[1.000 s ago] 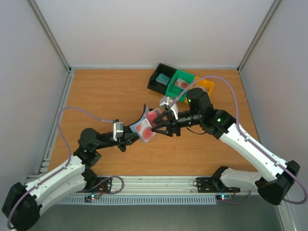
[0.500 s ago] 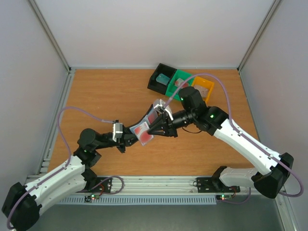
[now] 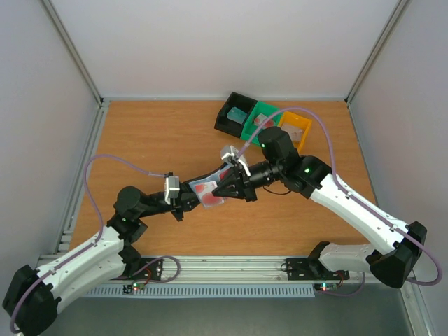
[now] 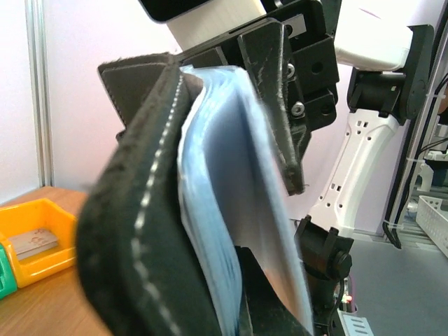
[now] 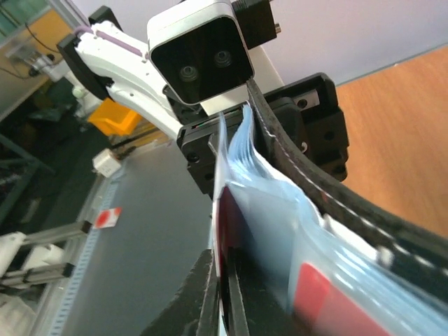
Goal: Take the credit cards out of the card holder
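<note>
- Holding the small flat black book-style card holder (image 3: 203,187) raised above the brown wooden table (image 3: 140,140) with the left gripper (image 3: 190,198), its jaws clamped on the black stitched cover (image 4: 133,231).
- Spread open towards the right arm, with the pale blue-grey inner pockets (image 4: 224,210) fanning out from that cover.
- Pinching the edge of a thin red plastic card (image 5: 225,217) with the right gripper (image 5: 220,297), its jaws closed tight on the card, which sits partly inside a pocket.
- Showing a second red patch (image 5: 315,287) through a clear pocket, nearer the right wrist camera.
- Lined up touching side by side at the back of the table, just right of centre, well apart from the card holder:
  - a black box-shaped tray (image 3: 222,120) with a teal-blue card (image 3: 236,114) inside;
  - a green tray (image 3: 277,112) with a pinkish card (image 3: 263,121) inside;
  - an orange tray (image 3: 308,124) with a pale card (image 3: 297,131) inside.
</note>
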